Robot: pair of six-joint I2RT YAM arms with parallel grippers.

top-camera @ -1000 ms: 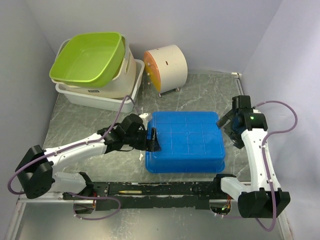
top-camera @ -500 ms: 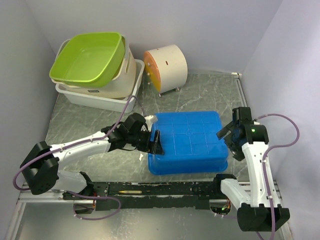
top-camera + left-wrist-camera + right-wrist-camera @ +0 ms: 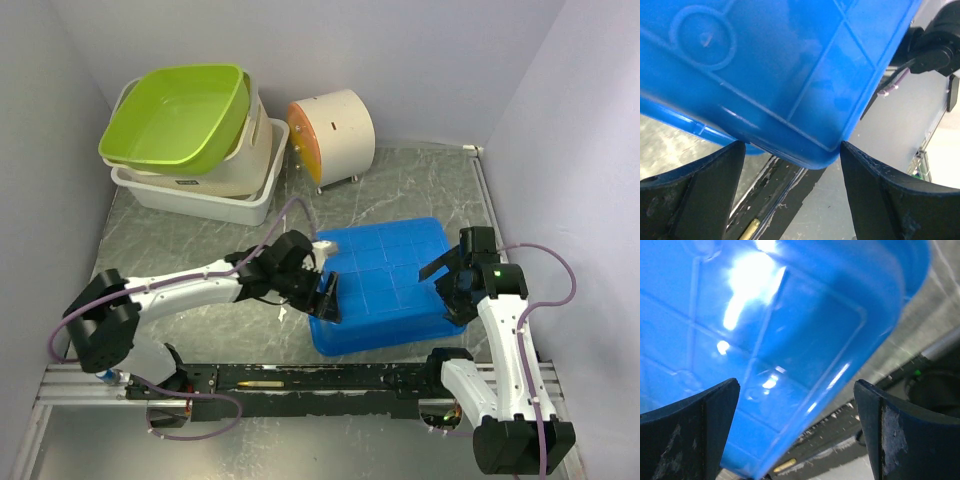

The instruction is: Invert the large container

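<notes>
The large container (image 3: 385, 280) is a blue tub lying bottom-up, its gridded base facing up, skewed on the table right of centre. My left gripper (image 3: 325, 297) is open at its near left corner; in the left wrist view that rounded blue corner (image 3: 790, 75) sits between the fingers of the gripper (image 3: 791, 150). My right gripper (image 3: 443, 280) is open against the tub's right side. The right wrist view shows the blue wall (image 3: 790, 315) filling the space above the wide-apart fingers of that gripper (image 3: 796, 385).
A green basin (image 3: 180, 115) sits stacked in cream and white tubs at the back left. A white drum with an orange face (image 3: 335, 125) stands at the back centre. Walls close in left, right and behind. A black rail (image 3: 320, 378) runs along the near edge.
The blue tub has slid right and turned slightly, its near left corner swinging toward the rail. The left arm has followed it rightward; the right gripper has dropped nearer along the tub's right side.
</notes>
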